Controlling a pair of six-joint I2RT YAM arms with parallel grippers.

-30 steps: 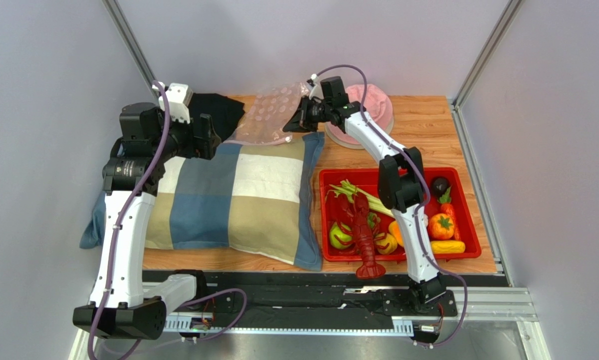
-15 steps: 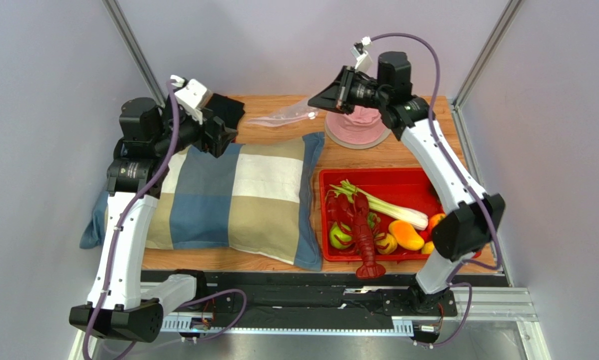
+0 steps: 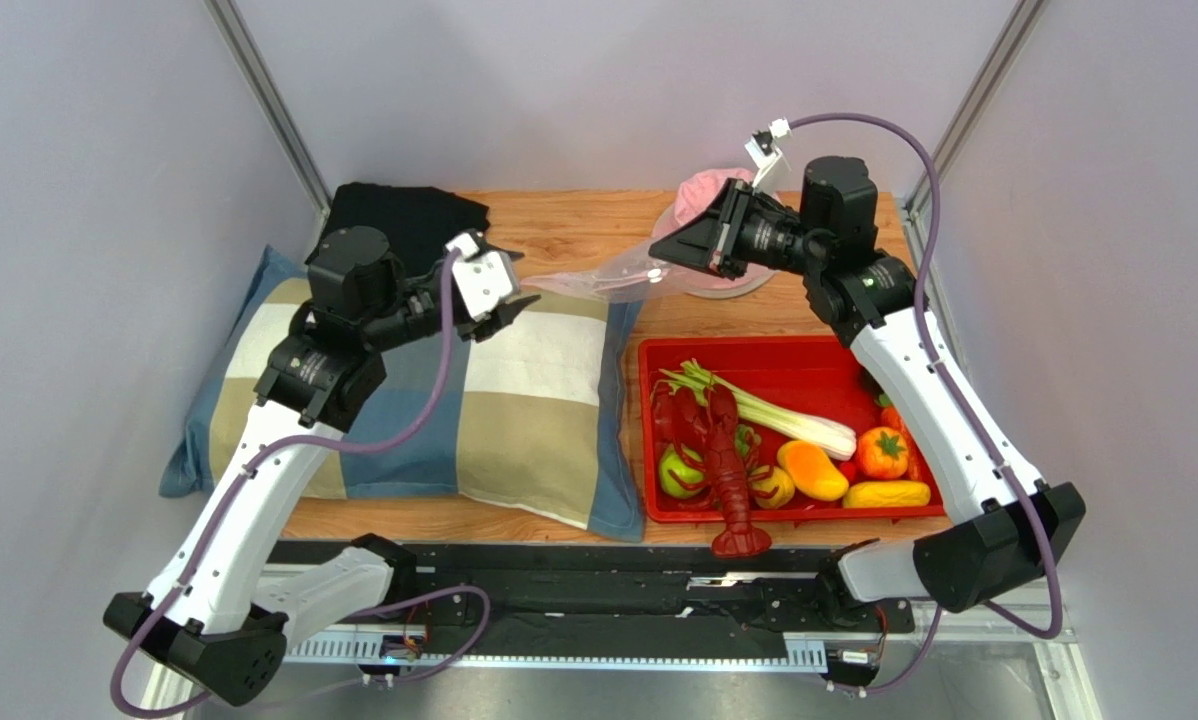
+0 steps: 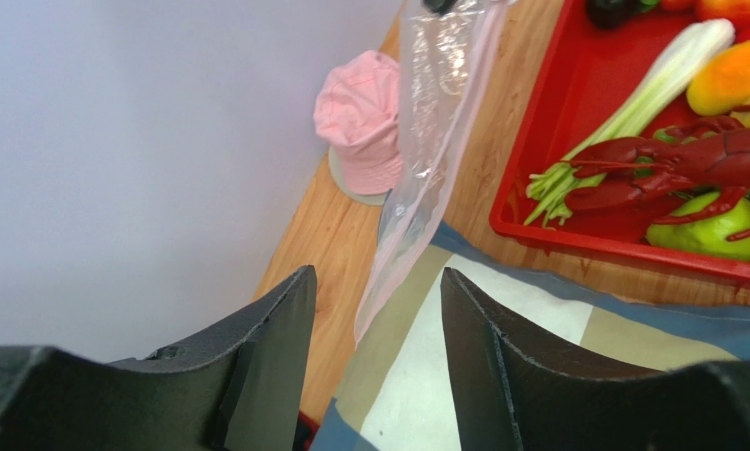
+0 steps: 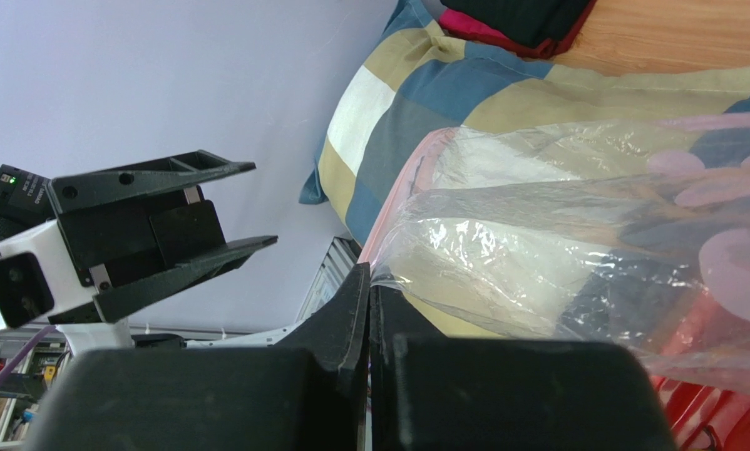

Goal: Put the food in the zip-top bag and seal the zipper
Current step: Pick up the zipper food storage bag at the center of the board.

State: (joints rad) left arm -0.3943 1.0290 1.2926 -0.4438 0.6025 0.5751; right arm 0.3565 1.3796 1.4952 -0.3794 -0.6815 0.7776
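Note:
My right gripper (image 3: pixel 662 258) is shut on one edge of the clear dotted zip-top bag (image 3: pixel 590 281) and holds it in the air over the pillow's back right corner. In the right wrist view the bag (image 5: pixel 576 244) spreads out from the shut jaws. My left gripper (image 3: pixel 518 300) is open just left of the bag's free end; the bag's corner (image 4: pixel 388 272) hangs ahead of the gap, untouched. I cannot make out the zipper. The red lobster (image 3: pixel 728 465), celery (image 3: pixel 771 413) and green apple (image 3: pixel 680 474) lie in the red tray (image 3: pixel 801 356).
A checked pillow (image 3: pixel 455 405) covers the table's left half. A black cloth (image 3: pixel 387 203) lies at the back left. The pink hat (image 3: pixel 698 192) sits behind my right gripper. Orange and yellow toy foods (image 3: pixel 883 450) share the tray.
My left arm swung right from the back left corner to the bag's free end, its jaws narrowing. My right arm lifted the bag off the table and drew it rightward.

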